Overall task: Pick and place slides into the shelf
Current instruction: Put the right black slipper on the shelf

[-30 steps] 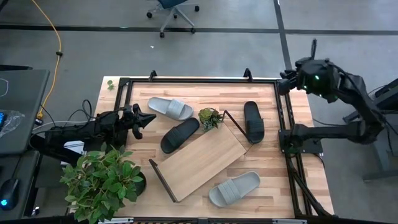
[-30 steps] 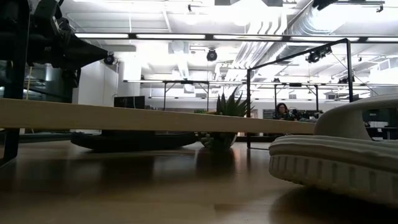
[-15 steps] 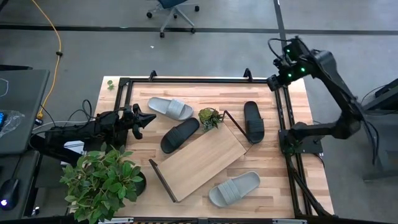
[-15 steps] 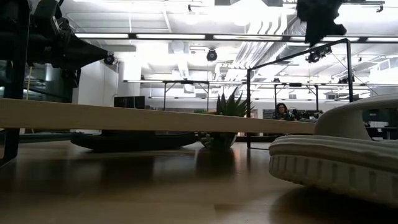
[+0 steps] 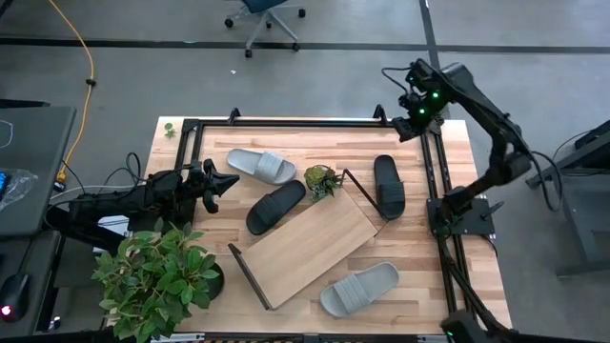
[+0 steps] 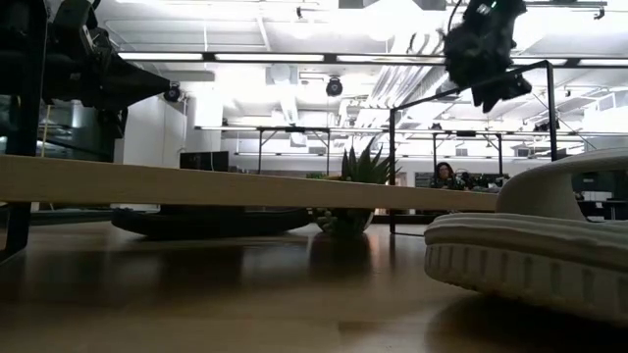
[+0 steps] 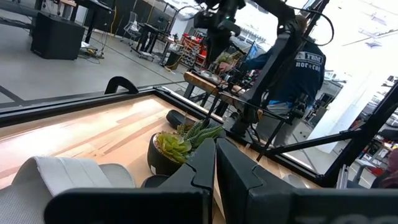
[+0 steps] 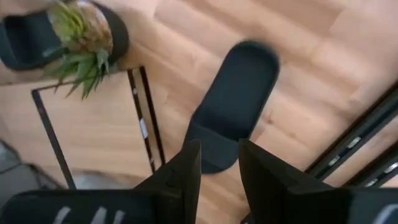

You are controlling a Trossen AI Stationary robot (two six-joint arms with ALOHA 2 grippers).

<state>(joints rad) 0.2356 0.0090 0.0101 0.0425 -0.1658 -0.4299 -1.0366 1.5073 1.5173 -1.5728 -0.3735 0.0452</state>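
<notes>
**A:** Where are the four slip-on slides and the shelf?

**B:** In the high view, the low shelf of one light-wood plank with thin black end frames [image 5: 305,250] lies diagonally across the middle of the wooden tabletop [image 5: 448,276]. None of the slides is on it. One matte black slide [image 5: 388,185] sits right of centre, just beside the shelf's upper end frame. A second black slide [image 5: 275,206] lies left of centre, a light grey slide [image 5: 260,166] sits at upper left, and another grey slide [image 5: 359,288] at lower right. A small potted succulent [image 5: 321,179] stands between the two black slides.

**A:** Which arm is nearer to a slide?

**B:** The right gripper [image 5: 410,107] hangs in the air at the upper right of the frame, over the table's far corner. Its wrist view looks down past its fingers [image 8: 189,163] at the right-hand black slide, which lies ahead of the jaws and below them. That slide's long axis runs roughly top to bottom in the high view.

**A:** And the jaws?

**B:** The right jaws stand partly spread, holding nothing. The left gripper [image 5: 217,184] waits at the table's left edge, jaws pressed together and empty. The right arm looks the likelier one to reach that slide.
</notes>
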